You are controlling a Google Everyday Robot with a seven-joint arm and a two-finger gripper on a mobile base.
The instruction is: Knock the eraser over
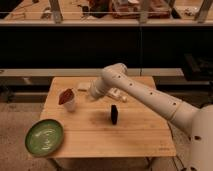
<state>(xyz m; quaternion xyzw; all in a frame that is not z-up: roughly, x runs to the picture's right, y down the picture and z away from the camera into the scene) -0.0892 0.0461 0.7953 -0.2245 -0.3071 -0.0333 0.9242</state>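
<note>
A white robot arm reaches over a wooden worktop where a small black eraser stands upright.

Nearest, at the worktop's front left corner, lies a round, glossy green plate. The eraser, a thin dark slab, stands on end near the middle of the pale planked surface. Further back on the left is a white cup holding something reddish-brown. The smooth, rounded arm bends down to the end effector, which sits behind the eraser and to its left as seen, near but apart from it; whether it is released or clenched cannot be told. Just beside it lies a white bottle on its side, and a flat pale pad lies near the back edge.
</note>
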